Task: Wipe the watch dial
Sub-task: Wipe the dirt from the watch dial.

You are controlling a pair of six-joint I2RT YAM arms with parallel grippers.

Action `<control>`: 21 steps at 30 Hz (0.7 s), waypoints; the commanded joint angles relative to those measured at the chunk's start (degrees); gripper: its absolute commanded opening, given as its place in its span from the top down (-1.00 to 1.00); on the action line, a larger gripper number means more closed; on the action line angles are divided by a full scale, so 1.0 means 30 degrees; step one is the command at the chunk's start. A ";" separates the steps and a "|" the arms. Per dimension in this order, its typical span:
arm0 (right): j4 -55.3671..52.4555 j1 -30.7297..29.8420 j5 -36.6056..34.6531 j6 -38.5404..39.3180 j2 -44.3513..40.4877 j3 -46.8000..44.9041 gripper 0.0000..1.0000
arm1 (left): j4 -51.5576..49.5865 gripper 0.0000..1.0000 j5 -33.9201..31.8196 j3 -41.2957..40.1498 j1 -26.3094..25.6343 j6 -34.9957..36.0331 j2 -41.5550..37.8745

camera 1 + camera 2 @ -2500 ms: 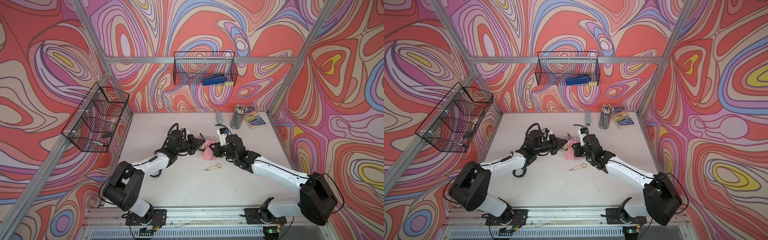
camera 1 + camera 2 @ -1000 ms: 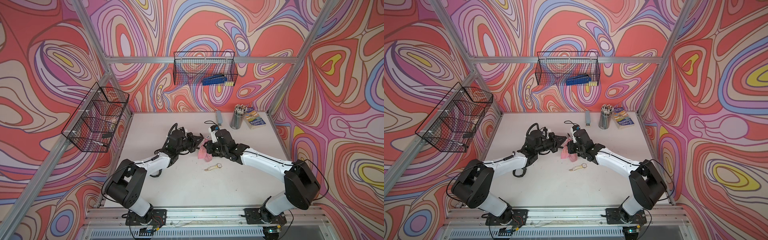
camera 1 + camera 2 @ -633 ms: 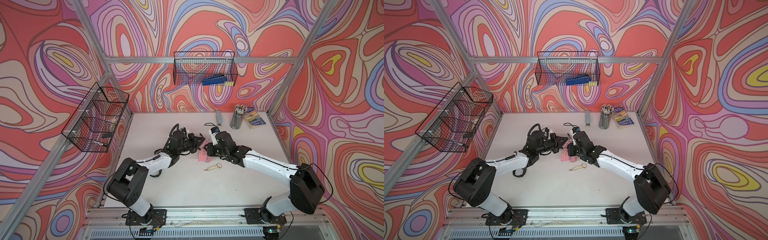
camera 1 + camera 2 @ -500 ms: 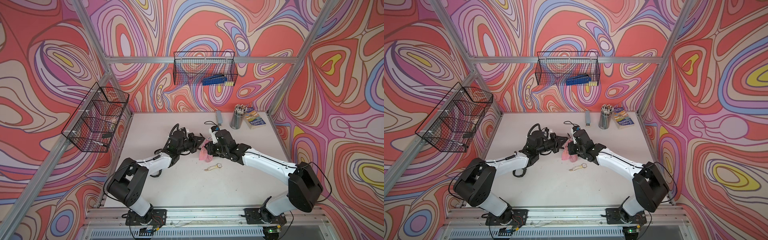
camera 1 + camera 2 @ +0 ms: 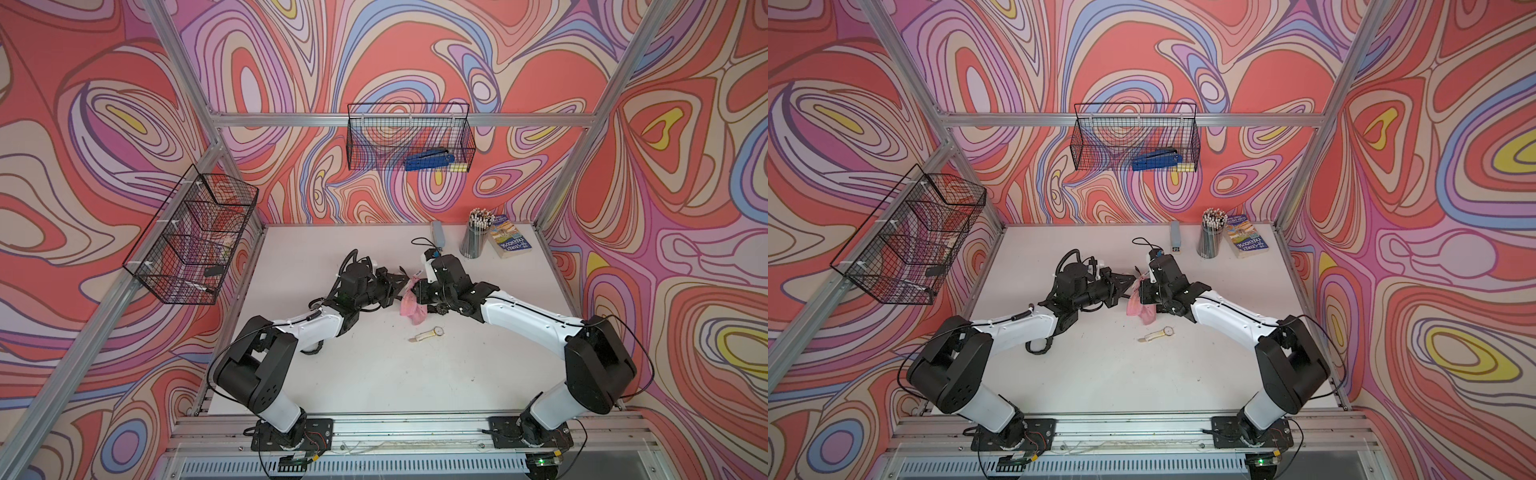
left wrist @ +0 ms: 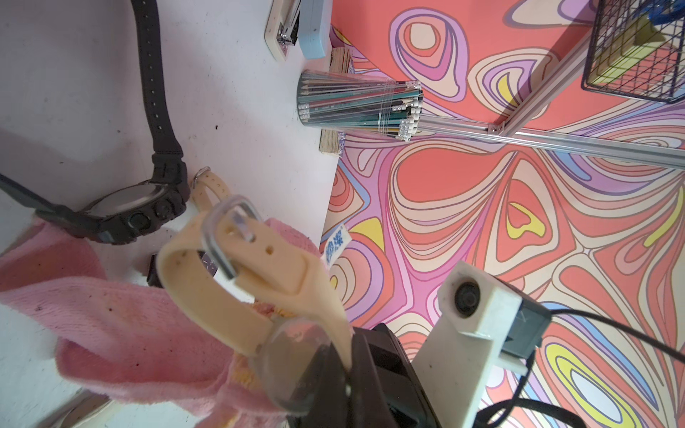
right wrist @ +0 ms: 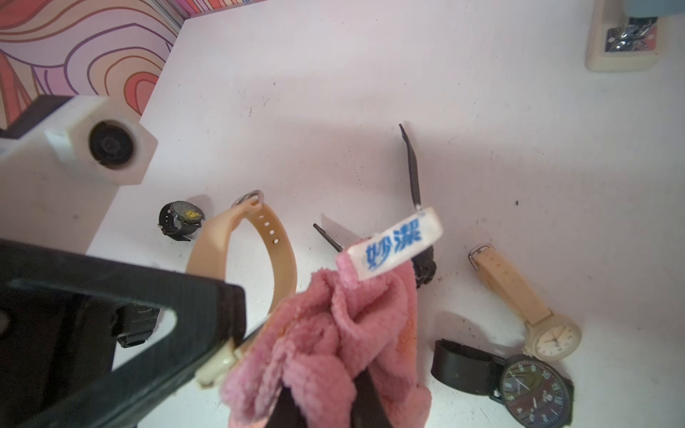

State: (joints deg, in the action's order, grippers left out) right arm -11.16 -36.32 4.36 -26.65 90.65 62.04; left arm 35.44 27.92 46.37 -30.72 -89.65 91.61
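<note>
Swirl-patterned walls [image 5: 415, 50] in red, pink and lilac are boxing in a white surface [image 5: 374, 374]. Both arms are meeting mid-frame in both top views.

- Left jaws: clamping down on the round clear case [image 6: 293, 367] of a cream rubber-strapped watch [image 6: 241, 296]. They are holding it up off the surface, with the strap arching outward and the buckle hanging free.
- Right jaws: nearly shut, pinching a bunched pink terry cloth [image 7: 333, 333] with a white printed label. The loose end is hanging down between the two arms [image 5: 411, 305].
- In the right wrist view the cloth is lying against the watch case. The dial is hidden behind the folds, so I cannot tell whether the cloth is touching the glass.
- A second cream watch [image 5: 428, 333] is lying flat just below and right of the cloth in both top views. A black watch [image 7: 533, 389] is resting nearby.
- A cup of pencils [image 5: 473, 243] and a paperback book [image 5: 509, 243] are sitting at the upper right of the surface, side by side.

Step in hand, as I judge it: the wipe itself, with cloth and watch brought together in the air.

The next move is likely calling for short rubbing strokes across the glass. The left grip needs to be holding steady and the dial facing the cloth. Pressure should be light, or the case may be twisting out of the clamp.
</note>
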 commanded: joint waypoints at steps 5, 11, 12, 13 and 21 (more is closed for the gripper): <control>0.4337 -0.1486 0.1304 -0.0589 -0.1467 0.0328 1.00 | -0.0428 1.00 0.2836 0.0251 -0.1070 -0.0308 0.0958; 0.4031 -0.1548 0.0008 -0.0782 -0.1556 0.0471 1.00 | -0.0494 1.00 0.2858 0.0152 -0.1069 -0.0353 0.0849; 0.3579 -0.1519 -0.0439 -0.0595 -0.1450 0.0744 1.00 | -0.0567 1.00 0.2878 0.0109 -0.1069 -0.0338 0.0758; 0.3147 -0.1468 -0.0929 -0.0416 -0.1341 0.0978 1.00 | -0.0685 1.00 0.2860 0.0086 -0.1061 -0.0297 0.0644; 0.4146 -0.0390 -0.0116 -0.1894 -0.0395 0.1925 1.00 | -0.0606 1.00 0.2476 -0.0698 -0.1542 -0.0381 0.0522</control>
State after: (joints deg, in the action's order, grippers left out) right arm -11.81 -37.74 1.89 -30.44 89.17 61.21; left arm 36.67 29.58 46.98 -31.38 -89.60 92.33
